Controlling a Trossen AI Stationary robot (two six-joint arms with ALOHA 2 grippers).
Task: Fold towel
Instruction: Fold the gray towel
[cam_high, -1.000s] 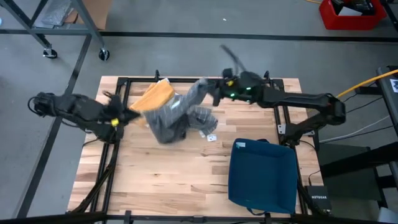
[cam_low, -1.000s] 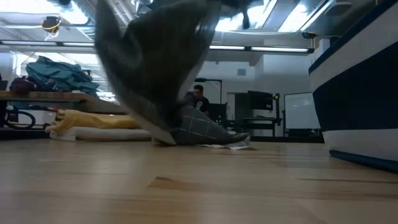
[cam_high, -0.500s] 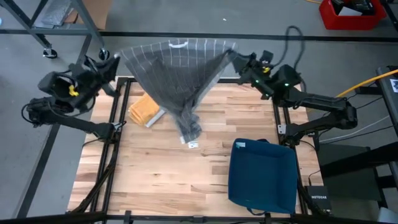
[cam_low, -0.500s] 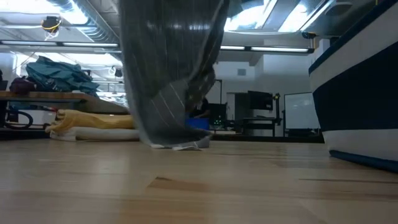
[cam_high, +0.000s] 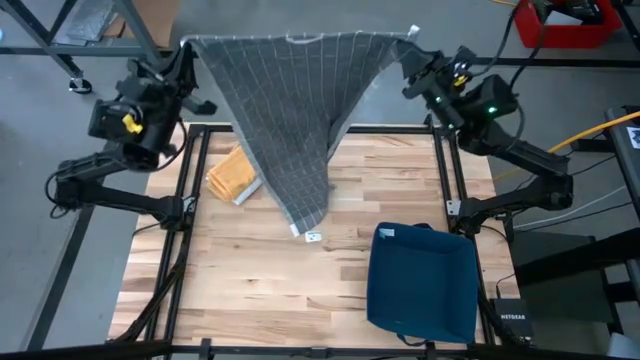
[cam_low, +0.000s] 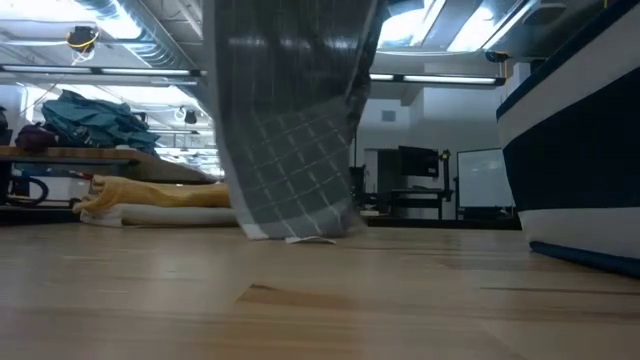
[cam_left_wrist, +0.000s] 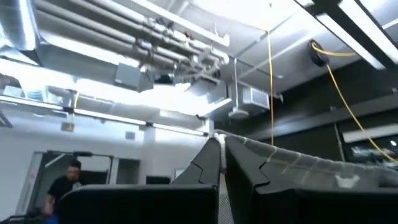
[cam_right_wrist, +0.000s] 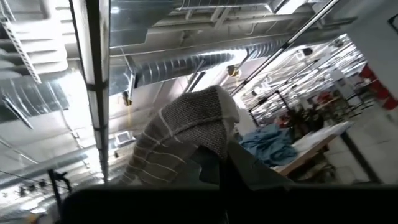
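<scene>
Towel: gray towel with a thin pale grid pattern, soft woven cloth, hanging in the air over the far half of the table.
Shape: top edge stretched flat between both arms, then it narrows to a point at the bottom, so basically an upside-down triangle.
Long axis: top edge runs left-right across the table; the tip points down and just about touches the wood.
Tags: small white tag on the tip, another pale loop mid top edge, can't read either one.
Left gripper: left gripper raised high past the far left corner, fingers pressed together pinching the towel's left top corner.
Right gripper: right gripper up at the far right, jaws clamped on the other top corner; the wrist view shows the bunched ribbed cloth right there.
Nearby: orange cloth lying flat beside the hanging tip, blue bin near right.
Table: light wooden slats, black frame rails along the sides.
</scene>
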